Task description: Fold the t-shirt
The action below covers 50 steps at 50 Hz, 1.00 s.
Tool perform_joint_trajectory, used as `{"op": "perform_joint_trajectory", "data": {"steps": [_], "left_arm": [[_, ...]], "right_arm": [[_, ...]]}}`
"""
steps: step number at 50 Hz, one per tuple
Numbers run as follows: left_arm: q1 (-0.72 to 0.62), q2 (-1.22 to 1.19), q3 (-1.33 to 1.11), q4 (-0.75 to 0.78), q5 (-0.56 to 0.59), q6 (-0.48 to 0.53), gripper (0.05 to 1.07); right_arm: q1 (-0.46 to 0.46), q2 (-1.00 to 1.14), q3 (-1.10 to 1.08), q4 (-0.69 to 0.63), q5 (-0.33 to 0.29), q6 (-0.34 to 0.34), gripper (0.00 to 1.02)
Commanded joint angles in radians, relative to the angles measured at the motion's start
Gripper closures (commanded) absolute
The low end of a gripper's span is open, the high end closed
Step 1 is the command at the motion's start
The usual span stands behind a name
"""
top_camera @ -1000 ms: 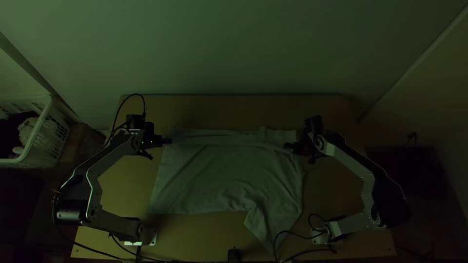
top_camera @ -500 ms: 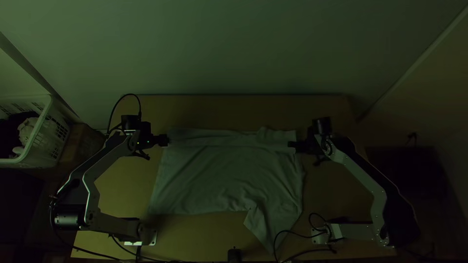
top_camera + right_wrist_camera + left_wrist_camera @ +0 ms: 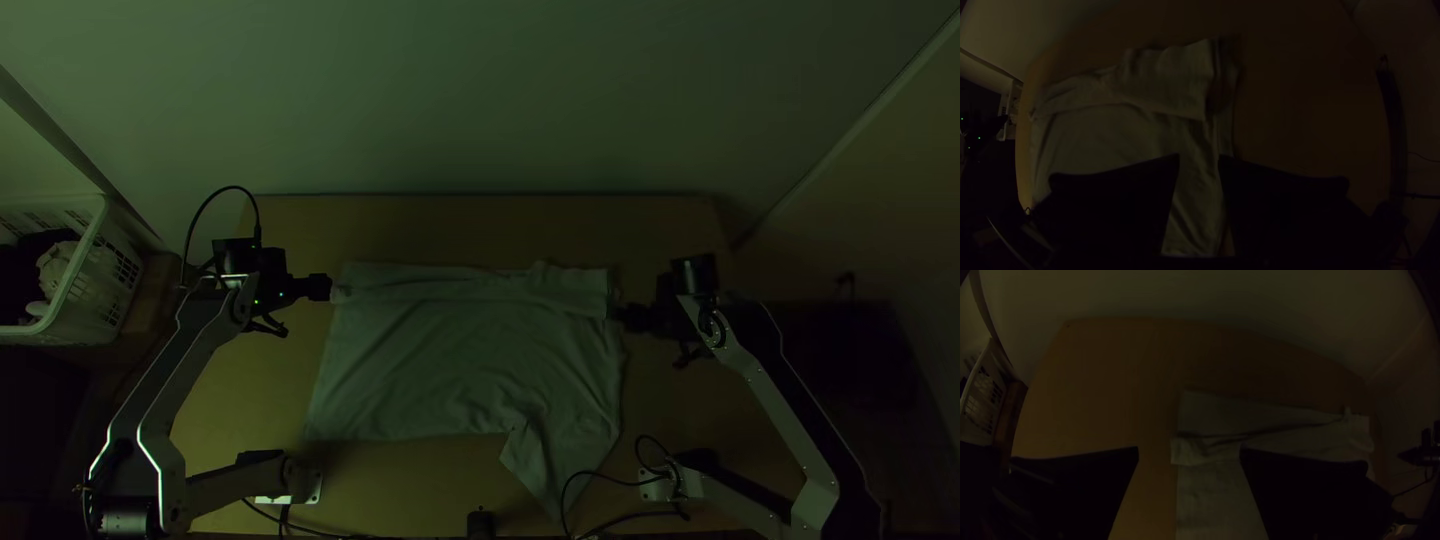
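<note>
Dim table (image 3: pixel 410 480), t-shirt (image 3: pixel 470 360) partly behind a cable (image 3: pixel 590 472).

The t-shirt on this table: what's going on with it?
Two robot arms are in the middle of folding the t-shirt, but neither appears to be holding it. The left tool is open by its far left corner, and the right tool is open by its right side. A strip along the far edge lies folded over; the rest is spread with some wrinkles, and one part juts toward the near edge of the table.
</note>
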Motion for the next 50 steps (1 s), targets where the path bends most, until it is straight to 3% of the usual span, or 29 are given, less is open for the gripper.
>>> {"op": "perform_joint_trajectory", "data": {"steps": [1, 22, 28, 34, 45, 50], "left_arm": [[0.004, -0.062, -0.008, -0.07, 0.011, 0.013, 0.09], [0.061, -0.321, -0.118, -0.33, 0.01, 0.129, 0.09], [0.063, -0.422, -0.178, -0.34, 0.01, 0.141, 0.1], [0.063, -0.498, -0.212, -0.371, 0.008, 0.135, 0.1], [0.061, -0.488, -0.194, -0.528, 0.008, 0.133, 0.1], [0.052, -0.478, -0.189, -0.598, 0.004, 0.139, 0.1]], "right_arm": [[0.026, -0.058, 0.026, -0.087, 0.003, 0.013, 0.61], [0.084, -0.306, -0.148, -0.319, -0.001, 0.043, 0.61], [0.144, -0.323, -0.203, -0.354, -0.009, 0.095, 0.61], [0.181, -0.326, -0.252, -0.382, -0.041, 0.127, 0.51], [0.19, -0.294, -0.253, -0.402, -0.092, 0.132, 0.45], [0.241, -0.28, -0.258, -0.416, -0.098, 0.147, 0.4]]}}
